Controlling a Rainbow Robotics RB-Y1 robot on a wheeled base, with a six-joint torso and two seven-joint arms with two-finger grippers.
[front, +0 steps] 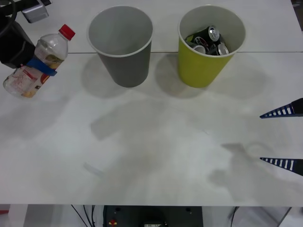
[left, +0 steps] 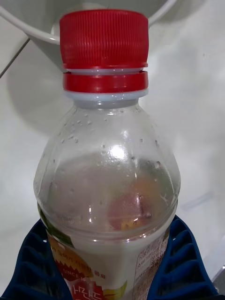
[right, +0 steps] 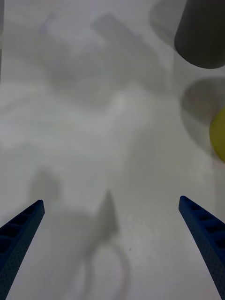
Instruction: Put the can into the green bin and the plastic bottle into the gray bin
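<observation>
Nearest you, the right end effector (front: 283,137) waits released, well above bare counter (front: 156,156) at the right edge. Your left end effector (front: 40,66) is clenched around the plastic bottle (front: 38,61), held tilted, cap toward the gray bin (front: 121,45). Cans already lie in the green bin (front: 210,42). Open room lies between bottle and gray rim.

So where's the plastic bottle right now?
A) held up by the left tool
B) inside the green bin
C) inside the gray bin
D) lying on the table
A: the left tool is clamped around the plastic bottle, lifted beside the gray bin.
</observation>
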